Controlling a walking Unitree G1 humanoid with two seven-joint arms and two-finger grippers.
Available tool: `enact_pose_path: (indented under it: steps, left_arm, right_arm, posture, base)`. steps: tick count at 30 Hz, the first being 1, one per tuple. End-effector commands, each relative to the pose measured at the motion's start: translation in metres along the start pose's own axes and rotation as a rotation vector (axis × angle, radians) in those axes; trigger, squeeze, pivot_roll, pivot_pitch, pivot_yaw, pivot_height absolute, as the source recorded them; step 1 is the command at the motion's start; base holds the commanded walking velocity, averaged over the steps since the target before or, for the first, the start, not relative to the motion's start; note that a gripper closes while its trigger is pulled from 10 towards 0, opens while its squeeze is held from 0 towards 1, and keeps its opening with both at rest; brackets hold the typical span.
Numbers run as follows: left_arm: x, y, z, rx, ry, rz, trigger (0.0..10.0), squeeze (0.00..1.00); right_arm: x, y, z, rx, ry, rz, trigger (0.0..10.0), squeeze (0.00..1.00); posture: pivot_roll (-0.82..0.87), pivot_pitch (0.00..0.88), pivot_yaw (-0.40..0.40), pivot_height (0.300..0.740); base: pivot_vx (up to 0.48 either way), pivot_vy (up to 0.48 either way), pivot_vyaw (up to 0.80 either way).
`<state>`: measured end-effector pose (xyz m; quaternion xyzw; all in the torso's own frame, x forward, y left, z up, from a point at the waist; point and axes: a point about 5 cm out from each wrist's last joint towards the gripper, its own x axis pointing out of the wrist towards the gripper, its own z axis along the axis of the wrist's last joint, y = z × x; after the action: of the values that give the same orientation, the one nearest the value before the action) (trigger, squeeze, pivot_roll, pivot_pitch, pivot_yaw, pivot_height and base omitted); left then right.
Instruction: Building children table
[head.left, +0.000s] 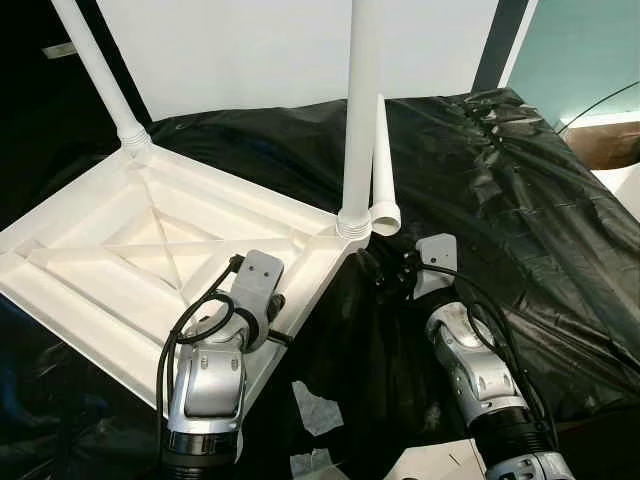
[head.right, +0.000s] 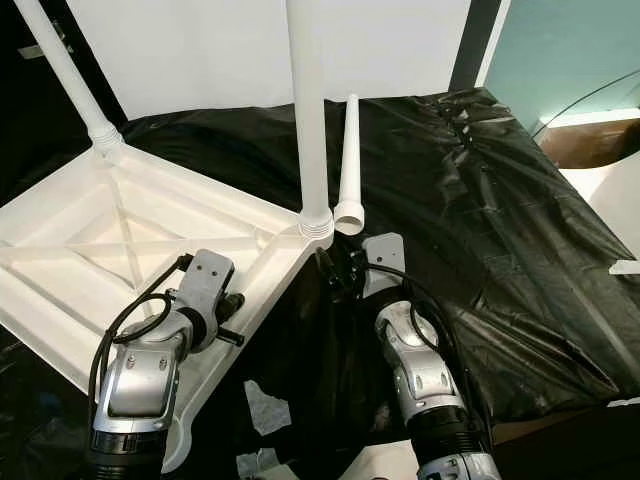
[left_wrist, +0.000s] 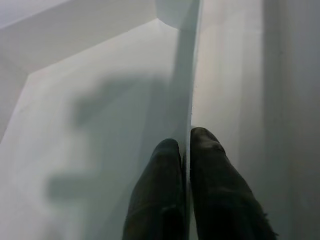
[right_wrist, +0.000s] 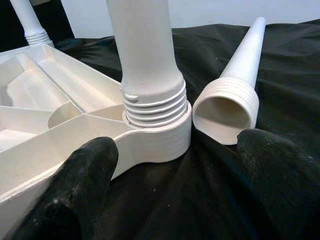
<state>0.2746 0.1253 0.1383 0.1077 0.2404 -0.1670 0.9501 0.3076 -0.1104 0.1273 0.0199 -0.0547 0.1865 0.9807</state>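
The white plastic table top (head.left: 100, 280) lies upside down on a black sheet. One white leg (head.left: 358, 120) stands screwed into its far right corner socket (right_wrist: 165, 135), and another leg (head.left: 95, 65) stands in the far left corner. A loose leg (head.left: 381, 160) lies on the sheet beside the far right socket, its threaded open end (right_wrist: 225, 112) facing me. My left gripper (left_wrist: 186, 145) is shut on a thin rib of the table top near its right edge. My right gripper (right_wrist: 180, 152) is open and low on the sheet, with the socket and the loose leg's end just ahead of its fingers.
The black sheet (head.left: 520, 200) covers the work surface and is crumpled at the right. White paper scraps (head.left: 317, 410) lie near the front. A white board (head.left: 250, 50) stands behind, and a cardboard box (head.left: 610, 145) is at the far right.
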Motion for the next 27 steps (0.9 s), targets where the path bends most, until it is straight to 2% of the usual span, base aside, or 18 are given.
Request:
enact_pose_path:
  steps: [1, 2, 6, 7, 8, 9, 13, 15, 17, 19, 23, 25, 27]
  left_arm:
    - [-0.004, 0.021, -0.003, -0.003, 0.005, 0.368, 10.0, 0.89]
    - [-0.006, 0.022, -0.001, -0.017, -0.013, 0.357, 10.0, 1.00]
    - [-0.007, 0.023, 0.001, -0.007, -0.021, 0.356, 10.0, 1.00]
    - [-0.007, 0.026, 0.004, 0.011, -0.032, 0.351, 10.0, 0.57]
    - [-0.008, 0.026, 0.010, 0.033, -0.062, 0.323, 10.0, 0.57]
    - [-0.009, 0.025, 0.015, 0.040, -0.090, 0.290, 10.0, 0.00]
    - [-0.017, 0.018, 0.028, 0.026, -0.179, 0.134, 10.0, 0.00]
    - [-0.019, 0.017, 0.031, 0.034, -0.202, 0.109, 10.0, 0.00]
    - [-0.026, 0.021, 0.040, 0.025, -0.265, 0.086, 10.0, 0.00]
    - [-0.030, 0.029, 0.045, 0.012, -0.294, 0.101, 10.0, 0.00]
    - [-0.039, 0.060, 0.044, 0.096, -0.260, 0.264, 10.0, 0.00]
    - [-0.040, 0.065, 0.043, 0.112, -0.249, 0.290, 10.0, 0.00]
    - [-0.046, 0.084, 0.038, 0.175, -0.216, 0.412, 10.0, 0.00]
  right_arm:
    - [0.001, 0.000, -0.004, 0.019, 0.022, 0.004, 10.0, 0.00]
    - [0.001, 0.000, -0.004, 0.021, 0.028, 0.006, 10.0, 0.00]
    - [0.001, 0.000, -0.005, 0.024, 0.031, 0.007, 10.0, 0.00]
    - [0.001, 0.001, -0.006, 0.022, 0.044, 0.010, 10.0, 0.00]
    - [0.002, 0.001, -0.007, 0.023, 0.053, 0.014, 10.0, 0.00]
    - [0.003, 0.002, -0.008, 0.024, 0.066, 0.023, 10.0, 0.00]
    - [0.006, 0.005, -0.011, 0.022, 0.086, 0.046, 10.0, 0.00]
    - [0.006, 0.005, -0.011, 0.021, 0.090, 0.050, 10.0, 0.00]
    - [0.008, 0.006, -0.012, 0.019, 0.097, 0.060, 10.0, 0.00]
    - [0.009, 0.006, -0.013, 0.017, 0.105, 0.065, 10.0, 0.00]
    - [0.014, 0.006, -0.013, 0.006, 0.123, 0.096, 10.0, 0.00]
    - [0.014, 0.007, -0.013, 0.008, 0.122, 0.102, 10.0, 0.00]
    - [0.017, 0.007, -0.013, 0.000, 0.138, 0.114, 10.0, 0.00]
  posture:
    - [0.13, 0.047, 0.018, 0.740]
    - [0.13, 0.047, 0.020, 0.740]
    - [0.13, 0.046, 0.021, 0.740]
    - [0.13, 0.046, 0.022, 0.740]
    - [0.13, 0.046, 0.022, 0.740]
    - [0.13, 0.045, 0.022, 0.740]
    - [0.13, 0.045, 0.020, 0.740]
    - [0.13, 0.045, 0.020, 0.740]
    - [0.13, 0.047, 0.014, 0.740]
    - [0.13, 0.050, 0.012, 0.740]
    - [0.14, 0.054, 0.005, 0.740]
    - [0.14, 0.054, 0.005, 0.740]
    - [0.14, 0.058, -0.004, 0.740]
  base:
    - [0.000, 0.000, 0.00]
    - [0.000, 0.000, 0.00]
    - [0.000, 0.000, 0.00]
    - [0.000, 0.000, 0.00]
    - [0.000, 0.000, 0.00]
    - [0.000, 0.000, 0.00]
    - [0.000, 0.000, 0.00]
    - [0.000, 0.000, 0.00]
    - [0.000, 0.000, 0.00]
    - [0.000, 0.000, 0.00]
    - [0.000, 0.000, 0.00]
    - [0.000, 0.000, 0.00]
    - [0.000, 0.000, 0.00]
